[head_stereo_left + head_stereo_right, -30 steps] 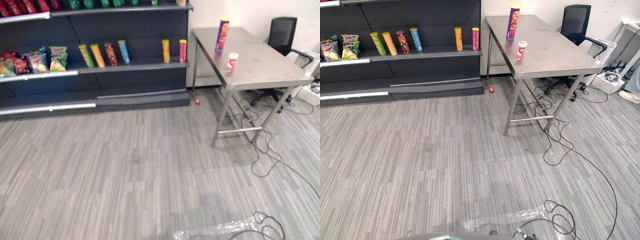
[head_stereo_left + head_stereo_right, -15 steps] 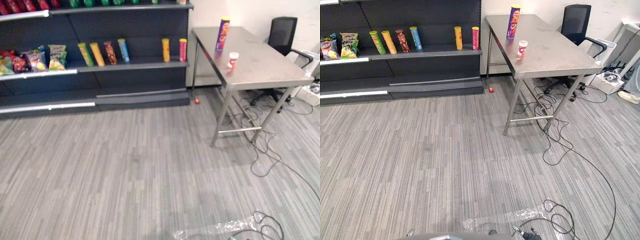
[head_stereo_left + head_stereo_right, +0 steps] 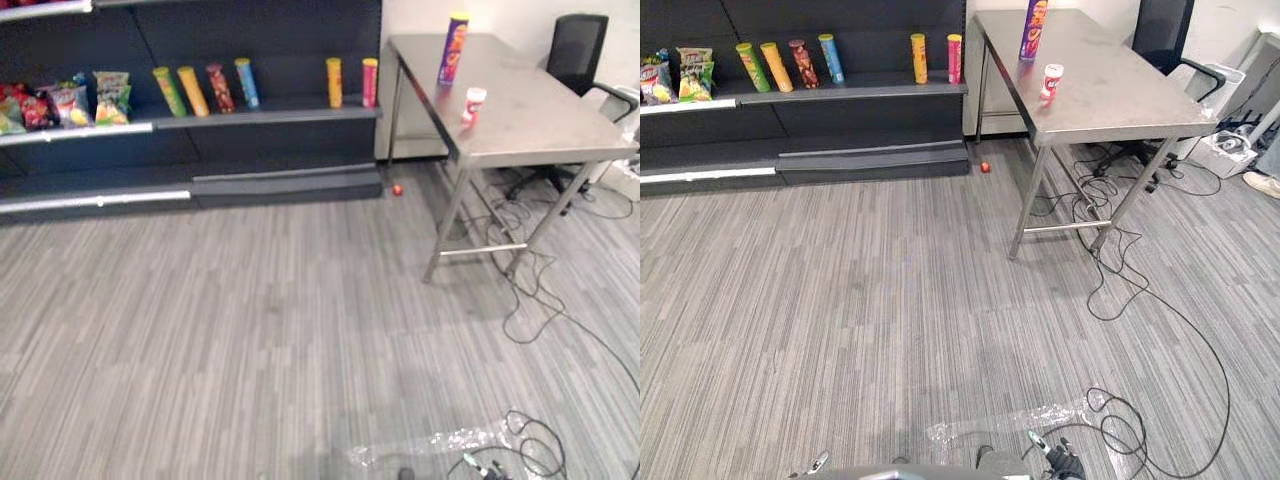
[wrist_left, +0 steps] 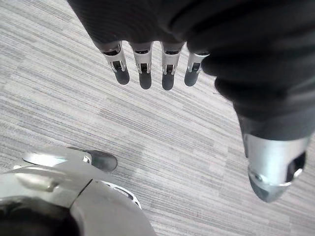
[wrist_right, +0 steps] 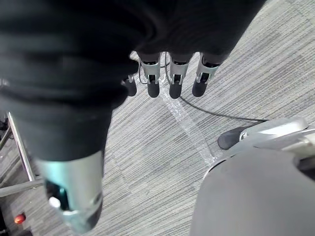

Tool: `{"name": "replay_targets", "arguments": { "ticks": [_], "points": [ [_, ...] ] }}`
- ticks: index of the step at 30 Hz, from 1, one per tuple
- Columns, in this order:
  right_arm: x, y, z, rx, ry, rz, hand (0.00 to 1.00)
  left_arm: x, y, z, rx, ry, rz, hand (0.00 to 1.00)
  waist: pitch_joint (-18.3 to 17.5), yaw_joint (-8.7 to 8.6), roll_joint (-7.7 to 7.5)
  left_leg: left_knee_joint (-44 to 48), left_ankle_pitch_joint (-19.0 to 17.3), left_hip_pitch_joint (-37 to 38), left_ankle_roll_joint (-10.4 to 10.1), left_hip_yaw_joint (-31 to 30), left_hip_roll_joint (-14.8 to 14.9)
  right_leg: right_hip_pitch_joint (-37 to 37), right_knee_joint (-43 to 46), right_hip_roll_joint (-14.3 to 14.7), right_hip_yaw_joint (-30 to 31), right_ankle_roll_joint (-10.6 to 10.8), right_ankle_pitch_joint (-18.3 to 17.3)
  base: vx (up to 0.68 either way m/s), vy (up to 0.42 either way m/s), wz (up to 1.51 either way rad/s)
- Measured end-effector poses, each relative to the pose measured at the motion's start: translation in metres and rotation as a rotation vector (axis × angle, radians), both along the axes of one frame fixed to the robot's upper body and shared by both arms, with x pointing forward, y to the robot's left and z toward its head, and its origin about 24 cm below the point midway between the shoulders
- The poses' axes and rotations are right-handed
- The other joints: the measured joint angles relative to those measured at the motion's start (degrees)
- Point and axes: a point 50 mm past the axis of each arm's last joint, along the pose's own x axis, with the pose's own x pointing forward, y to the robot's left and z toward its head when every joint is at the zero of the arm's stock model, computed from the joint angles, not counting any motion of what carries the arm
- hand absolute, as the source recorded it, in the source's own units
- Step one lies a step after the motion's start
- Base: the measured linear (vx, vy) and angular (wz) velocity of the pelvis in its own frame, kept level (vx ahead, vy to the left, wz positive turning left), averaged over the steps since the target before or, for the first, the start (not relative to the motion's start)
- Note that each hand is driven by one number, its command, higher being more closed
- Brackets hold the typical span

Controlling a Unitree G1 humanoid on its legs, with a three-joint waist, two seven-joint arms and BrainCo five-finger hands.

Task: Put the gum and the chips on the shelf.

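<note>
Your view has shifted slightly since a second ago; that is the camera moving, not the goods. The chips [image 3: 454,50] and the gum [image 3: 473,105] stand unmoved on the tabletop [image 3: 545,125], well apart from the shelf [image 3: 260,117]. Your left hand [image 4: 143,69] and right hand [image 5: 175,78] hang over the floor [image 3: 250,330], fingers straight and empty, so the pick-up is not yet begun.

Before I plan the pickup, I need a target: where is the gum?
The gum tub sits on the steel table at the right of the eye views, just nearer than the purple chips can.
</note>
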Motion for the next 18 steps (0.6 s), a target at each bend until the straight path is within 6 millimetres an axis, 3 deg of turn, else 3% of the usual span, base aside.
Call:
{"name": "replay_targets", "arguments": {
  "ticks": [4,5,6,7,8,9,11,13,14,16,17,18],
  "points": [
    [0.007,-0.003,0.004,-0.034,-0.043,-0.042,0.00,0.001,-0.002,0.001,-0.013,-0.033,0.069,0.00,1.3,-0.01,0.73,18.5,-7.9,-8.5,-0.7,0.6,3.0,-1.8,4.1,0.8,0.3,-1.2,-3.7,0.01,-0.048,0.04],
    [0.009,-0.001,0.005,-0.039,-0.054,-0.045,0.00,0.002,-0.002,0.001,-0.027,-0.054,0.118,0.00,2.1,-0.14,0.46,29.6,-8.0,-13.1,-0.6,1.1,4.3,-1.3,4.4,0.6,0.0,-1.5,-4.2,0.04,-0.060,0.08],
    [0.008,-0.002,0.005,-0.044,-0.056,-0.046,0.00,0.004,-0.003,0.002,-0.038,-0.069,0.140,0.00,2.6,-0.06,0.62,34.9,-7.0,-15.4,-0.3,1.4,5.1,-0.7,4.4,0.7,-0.1,-1.6,-4.3,0.05,-0.070,0.06],
    [0.009,-0.004,0.006,-0.057,-0.065,-0.051,0.00,0.005,-0.006,0.002,-0.059,-0.094,0.185,0.00,3.5,0.24,1.08,42.8,-4.4,-18.1,-0.5,1.4,6.4,1.2,4.3,0.7,0.0,-1.7,-4.8,0.09,-0.051,-0.04],
    [0.010,-0.003,0.007,-0.060,-0.074,-0.051,0.00,0.004,-0.007,0.002,-0.079,-0.117,0.236,0.00,4.3,0.08,0.29,49.2,-0.2,-20.7,-0.5,1.7,7.1,2.6,4.2,0.1,0.5,-2.3,-5.5,0.13,-0.026,-0.05],
    [0.014,-0.003,0.008,-0.061,-0.087,-0.049,0.00,0.006,-0.009,0.002,-0.094,-0.131,0.256,0.00,4.3,0.02,0.35,51.1,-2.7,-22.8,-0.3,1.9,6.9,3.3,4.2,-0.5,1.1,-2.5,-5.8,0.13,0.004,-0.08],
    [0.018,-0.005,0.009,-0.065,-0.094,-0.046,0.00,0.008,-0.010,0.002,-0.100,-0.135,0.255,0.00,4.5,0.00,0.66,44.9,-5.9,-25.0,0.3,2.4,5.9,3.8,3.8,-1.6,2.6,-2.6,-6.1,0.16,0.046,-0.34],
    [0.022,-0.004,0.010,-0.073,-0.100,-0.026,0.00,0.008,-0.010,0.002,-0.094,-0.135,0.253,0.00,4.5,0.15,0.66,31.2,-3.9,-26.6,-0.2,3.4,5.1,4.0,2.7,-2.8,4.5,-2.3,-6.5,0.23,0.138,-0.56],
    [0.021,-0.006,0.010,-0.075,-0.098,-0.027,0.00,0.007,-0.011,0.001,-0.093,-0.133,0.256,0.00,4.8,0.11,1.13,18.6,0.1,-26.8,-1.3,3.2,5.4,5.0,1.9,-3.1,5.9,-1.3,-7.2,0.26,0.208,-0.52],
    [0.019,-0.010,0.010,-0.088,-0.087,-0.015,0.00,0.007,-0.014,0.000,-0.093,-0.121,0.266,0.00,5.2,0.14,2.08,10.5,1.6,-26.9,-2.3,2.8,7.5,7.1,1.1,-2.9,8.0,0.0,-8.8,0.31,0.318,-0.72],
    [0.016,-0.012,0.010,-0.095,-0.075,-0.004,0.00,0.006,-0.014,-0.001,-0.090,-0.110,0.275,0.00,5.2,0.16,2.58,11.8,1.0,-27.9,-2.8,3.0,9.4,8.8,1.0,-2.8,9.9,0.9,-10.5,0.46,0.537,-1.00],
    [0.013,-0.011,0.008,-0.092,-0.060,-0.003,0.00,-0.002,-0.015,-0.002,-0.094,-0.096,0.319,0.00,5.0,0.26,2.69,16.6,3.4,-28.4,-2.1,3.6,11.0,10.8,0.6,-3.5,12.1,1.2,-12.4,0.48,0.561,-0.91]
  ]
}}
